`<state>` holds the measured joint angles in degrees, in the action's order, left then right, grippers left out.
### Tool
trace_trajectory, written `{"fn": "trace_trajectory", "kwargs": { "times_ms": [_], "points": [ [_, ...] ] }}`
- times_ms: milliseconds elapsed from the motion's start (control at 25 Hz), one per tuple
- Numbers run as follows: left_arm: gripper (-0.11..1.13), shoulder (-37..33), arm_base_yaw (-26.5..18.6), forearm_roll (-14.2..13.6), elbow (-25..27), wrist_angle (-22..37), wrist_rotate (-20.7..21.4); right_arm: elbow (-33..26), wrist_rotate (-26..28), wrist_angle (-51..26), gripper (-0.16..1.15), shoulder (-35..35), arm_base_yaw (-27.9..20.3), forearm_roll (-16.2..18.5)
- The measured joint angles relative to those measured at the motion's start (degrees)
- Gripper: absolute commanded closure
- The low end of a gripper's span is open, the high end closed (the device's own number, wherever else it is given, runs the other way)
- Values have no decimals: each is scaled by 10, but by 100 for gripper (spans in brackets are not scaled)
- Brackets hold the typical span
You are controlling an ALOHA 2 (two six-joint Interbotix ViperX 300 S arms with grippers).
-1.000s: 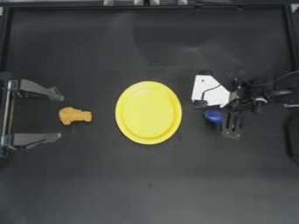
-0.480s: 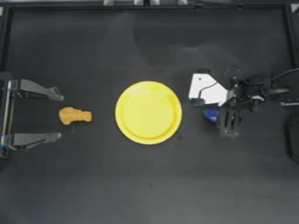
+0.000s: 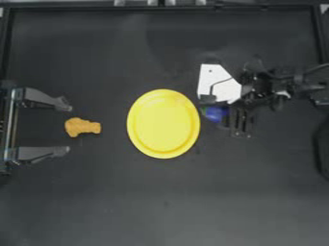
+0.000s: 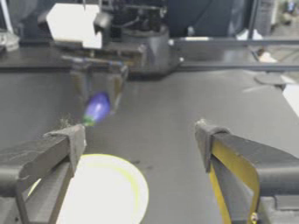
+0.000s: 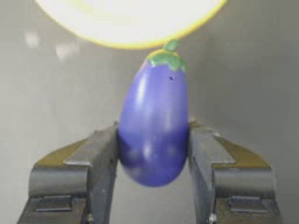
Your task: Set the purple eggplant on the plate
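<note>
My right gripper (image 5: pixel 153 144) is shut on the purple eggplant (image 5: pixel 154 127), whose green stem points toward the yellow plate (image 5: pixel 128 22). From above, the eggplant (image 3: pixel 213 113) hangs just right of the plate (image 3: pixel 162 123), which lies at the table's middle. The left wrist view shows the eggplant (image 4: pixel 96 108) lifted off the table, held by the right gripper (image 4: pixel 99 89) beyond the plate (image 4: pixel 102 192). My left gripper (image 3: pixel 55 127) stands open at the far left, parked.
An orange-tan lumpy piece (image 3: pixel 82 127) lies just beyond the left gripper's fingertips, left of the plate. The right arm (image 3: pixel 283 89) reaches in from the right, with its white part (image 3: pixel 215 82) above the eggplant.
The right gripper has carried the eggplant to the left, closer to the plate's right rim. The left arm has barely moved.
</note>
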<state>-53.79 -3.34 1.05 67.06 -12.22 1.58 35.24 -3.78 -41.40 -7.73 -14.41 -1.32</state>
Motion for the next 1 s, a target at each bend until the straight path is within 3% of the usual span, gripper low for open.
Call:
{"fn": "trace_trajectory", "kwargs": {
  "times_ms": [200,600,1000],
  "points": [
    [-1,3,1,0,-1,0,0,-55,-36,-7,93,19,4,-20],
    [-1,13,-2,0,0,0,0,-167,-102,-18,93,137,17,-46],
    [-1,13,-3,0,0,1,0,-217,-132,-11,93,227,17,-60]
  ]
}}
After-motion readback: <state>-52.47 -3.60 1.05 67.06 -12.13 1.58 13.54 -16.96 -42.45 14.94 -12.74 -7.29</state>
